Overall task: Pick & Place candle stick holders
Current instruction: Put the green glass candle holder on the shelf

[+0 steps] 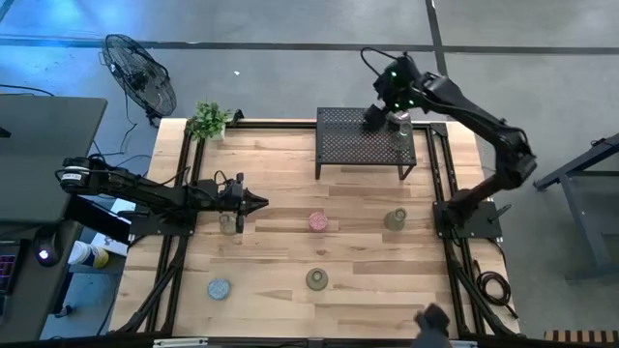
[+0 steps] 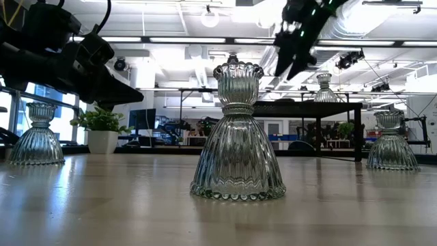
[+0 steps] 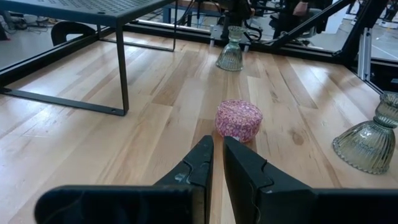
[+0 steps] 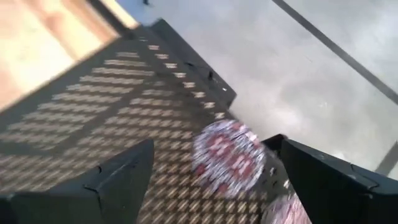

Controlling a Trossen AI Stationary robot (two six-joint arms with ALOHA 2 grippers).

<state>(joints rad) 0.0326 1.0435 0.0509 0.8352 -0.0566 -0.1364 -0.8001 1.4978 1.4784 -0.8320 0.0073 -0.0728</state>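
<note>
The right tool (image 4: 214, 177) gapes wide above a pink-speckled holder (image 4: 227, 155) on the black mesh rack (image 4: 93, 99).

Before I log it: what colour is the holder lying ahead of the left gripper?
Speckled pink holder, clearest in the left wrist view.

Blurred pink holder (image 4: 229, 155) btwn right fingers — second one (image 4: 287, 211) cut by frame edge

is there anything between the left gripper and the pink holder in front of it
Nothing visible does. The shut left gripper points at the squat pink speckled candle holder, with only bare wooden table between them. The black mesh rack stands off to one side.
</note>
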